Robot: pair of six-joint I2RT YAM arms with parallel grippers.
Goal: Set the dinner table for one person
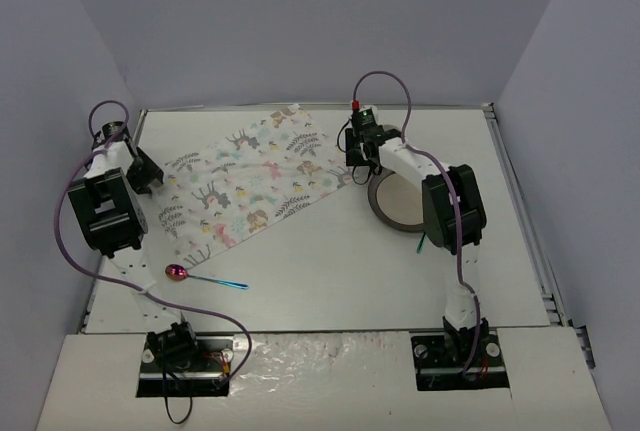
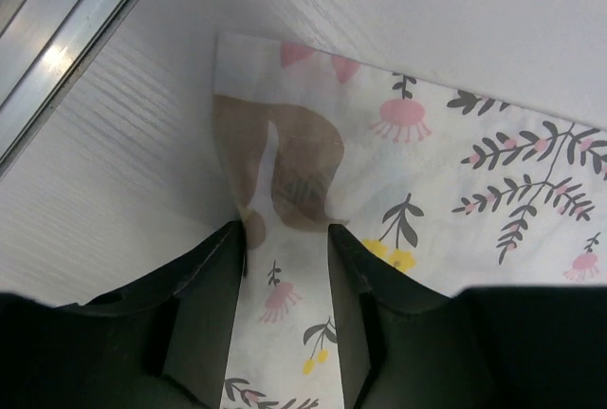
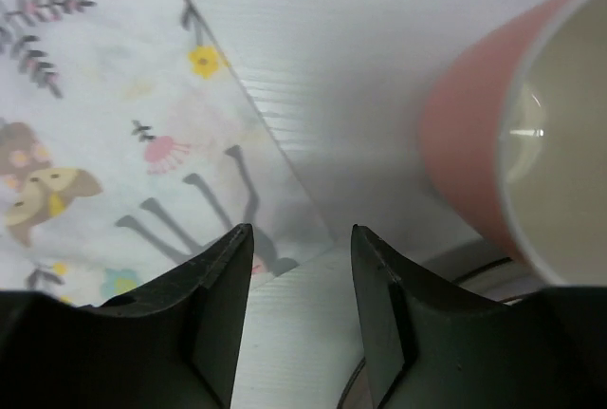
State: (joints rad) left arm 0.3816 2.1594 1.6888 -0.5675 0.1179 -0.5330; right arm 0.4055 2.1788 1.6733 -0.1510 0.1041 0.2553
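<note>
left gripper (image 2: 285, 231) was narrowly parted astride placemat (image 2: 455, 143) | right gripper (image 3: 300, 231) was parted over its corner | pink cup (image 3: 465, 134), frame right, showed cream interior

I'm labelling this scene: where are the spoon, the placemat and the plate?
spoon (image 1: 177, 272), top external view, on its pink bowl.
placemat (image 1: 250, 183), top external view, on its printed middle.
plate (image 1: 371, 198), top external view, on its dark left rim.

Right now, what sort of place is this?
Likely a robot lab cell staged for dining: flat white tabletop boxed in by plain grey wall panels, animal-printed white cloth placemat, pink-bowled spoon with blue handle.
</note>
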